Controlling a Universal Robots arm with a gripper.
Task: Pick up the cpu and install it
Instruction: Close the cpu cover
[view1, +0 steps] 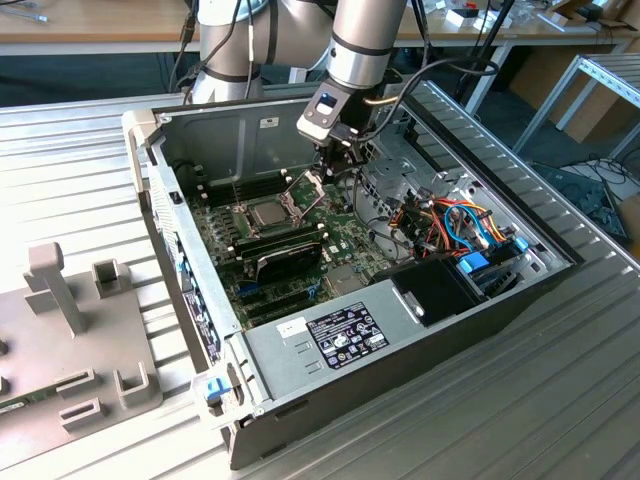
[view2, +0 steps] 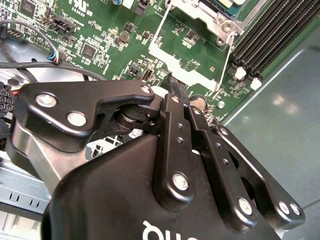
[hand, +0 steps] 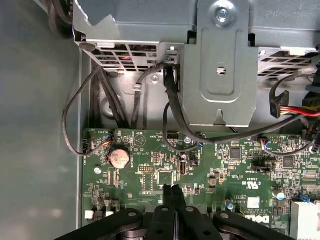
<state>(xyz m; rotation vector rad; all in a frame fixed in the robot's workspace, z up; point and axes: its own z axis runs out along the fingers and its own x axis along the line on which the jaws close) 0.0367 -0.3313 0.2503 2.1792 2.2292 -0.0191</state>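
The cpu (view1: 268, 212), a small silver-grey square, lies flat in its socket on the green motherboard (view1: 340, 235) inside the open computer case. The hinged metal socket frame (view1: 304, 184) stands tilted up at the socket's far side; in the second wrist view it (view2: 176, 64) lies just beyond my fingertips. My gripper (view1: 338, 168) hangs over the board right beside the raised frame, on the exterior view's right of the cpu. In both wrist views the black fingers (hand: 171, 192) are pressed together with nothing between them (view2: 175, 89).
Long black memory slots (view1: 275, 243) lie just in front of the socket. A metal drive cage (hand: 220, 60) with black cables (hand: 175, 107) stands close beside my gripper. The power supply (view1: 330, 335) fills the case front. A grey fixture (view1: 70, 330) sits outside, at the exterior view's left.
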